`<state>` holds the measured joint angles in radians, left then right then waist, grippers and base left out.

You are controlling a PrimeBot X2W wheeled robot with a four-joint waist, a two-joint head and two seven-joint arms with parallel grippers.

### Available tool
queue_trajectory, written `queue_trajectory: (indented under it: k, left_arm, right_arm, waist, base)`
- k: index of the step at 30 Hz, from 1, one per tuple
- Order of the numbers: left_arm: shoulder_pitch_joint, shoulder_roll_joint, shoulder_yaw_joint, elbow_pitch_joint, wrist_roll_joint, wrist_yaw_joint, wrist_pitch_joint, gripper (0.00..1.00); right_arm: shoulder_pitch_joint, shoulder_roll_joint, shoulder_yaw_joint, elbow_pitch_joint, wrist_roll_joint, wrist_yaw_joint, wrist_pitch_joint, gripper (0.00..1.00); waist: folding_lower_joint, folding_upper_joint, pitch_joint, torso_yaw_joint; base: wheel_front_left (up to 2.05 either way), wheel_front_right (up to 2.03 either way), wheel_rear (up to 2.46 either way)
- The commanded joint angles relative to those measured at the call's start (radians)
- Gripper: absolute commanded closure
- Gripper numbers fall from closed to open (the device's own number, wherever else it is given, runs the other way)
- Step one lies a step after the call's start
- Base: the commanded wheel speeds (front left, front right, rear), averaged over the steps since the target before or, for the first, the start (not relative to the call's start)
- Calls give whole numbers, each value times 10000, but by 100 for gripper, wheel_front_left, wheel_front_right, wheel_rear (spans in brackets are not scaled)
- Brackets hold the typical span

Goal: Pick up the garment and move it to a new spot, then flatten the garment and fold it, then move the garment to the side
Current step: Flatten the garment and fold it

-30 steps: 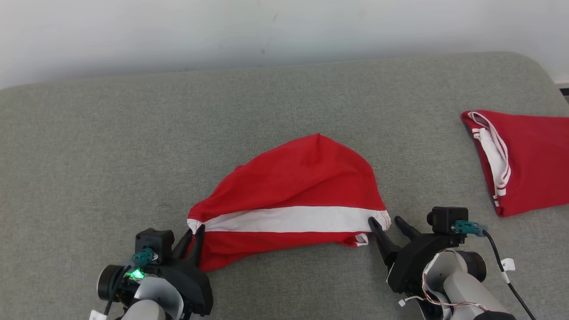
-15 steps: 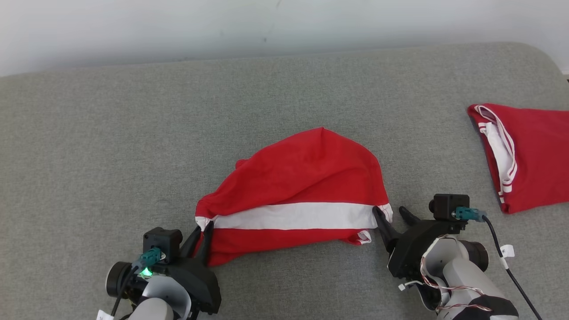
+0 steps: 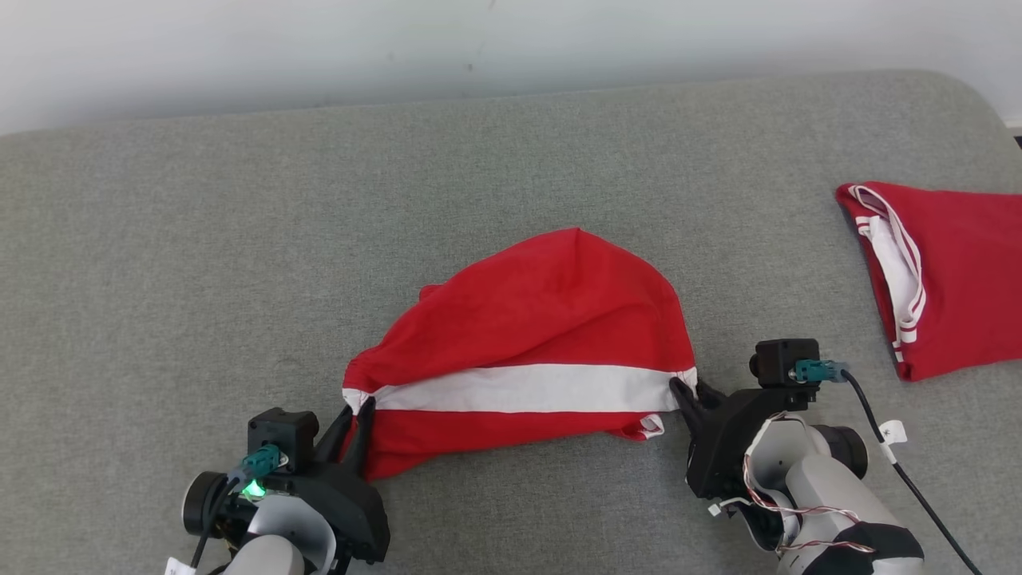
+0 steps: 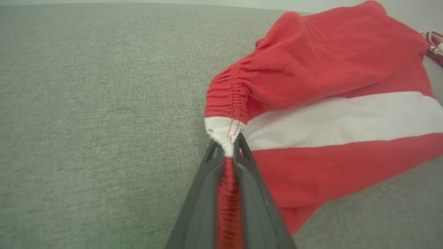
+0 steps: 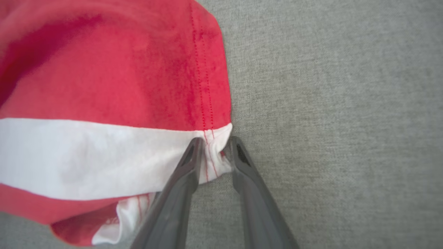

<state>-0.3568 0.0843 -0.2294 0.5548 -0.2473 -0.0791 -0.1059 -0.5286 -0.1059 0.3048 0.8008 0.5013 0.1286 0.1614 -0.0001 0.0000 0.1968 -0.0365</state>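
Observation:
A red garment [image 3: 543,343] with a broad white stripe lies bunched on the grey cushion, its back humped up. At its left end my left gripper [image 3: 357,407] is shut on the white-striped corner; in the left wrist view the cloth [image 4: 328,86] is squeezed between the gripper's [image 4: 226,145] fingers. On the right end my right gripper [image 3: 691,389] has its jaws narrowed around the other white corner. In the right wrist view that corner of the garment [image 5: 104,86] sits between the right gripper's [image 5: 214,145] fingers, which stand a little apart.
A second red garment [image 3: 950,271] with white trim lies folded at the far right of the cushion [image 3: 239,239], and its edge [image 4: 434,41] peeks into the left wrist view. A pale wall runs behind the cushion's back edge.
My right gripper's jaws have narrowed from wide open around the garment's right corner and edged slightly left. The left gripper keeps its hold. The head camera has shifted a little.

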Motion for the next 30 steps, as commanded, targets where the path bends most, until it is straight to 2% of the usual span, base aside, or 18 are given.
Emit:
queue_trajectory:
  k: [1,2,9,16,23,27,30]
  left_arm:
    - [36,63,24,10,-86,54,-57,100]
    - [43,80,23,17,-103,52,-52,100]
    - [64,34,124,-205,-366,39,-299,100]
    - [-324,-95,226,-1180,-1032,-139,-429,100]
    - [-1228,-173,430,-2149,-2607,-384,422,100]
    - [-2425,160,692,-2244,-3449,-451,1217,100]
    - [-3540,452,1022,-2103,-3899,-479,1704,100]
  right_arm:
    - [356,228,259,262,44,31,336,90]
    - [335,216,246,253,43,30,329,100]
    - [149,0,-136,-365,-119,28,-439,100]
    - [182,-321,-700,-1880,-4,28,-831,100]
    - [-128,-228,-1249,-3597,1009,28,129,100]
    - [-1114,-83,-1285,-4097,1791,28,950,100]
    - [-2321,145,-1477,-3987,2195,28,1269,100]
  waist:
    - [1,0,-13,28]
    - [1,0,-27,46]
    - [1,0,-259,48]
    - [1,0,-558,-144]
    - [1,0,-454,-484]
    - [1,0,49,-769]
    - [1,0,638,-1000]
  base:
    - [0,0,0]
    - [0,0,0]
    - [0,0,0]
    - [0,0,0]
    - [0,0,0]
    - [0,0,0]
    - [0,0,0]
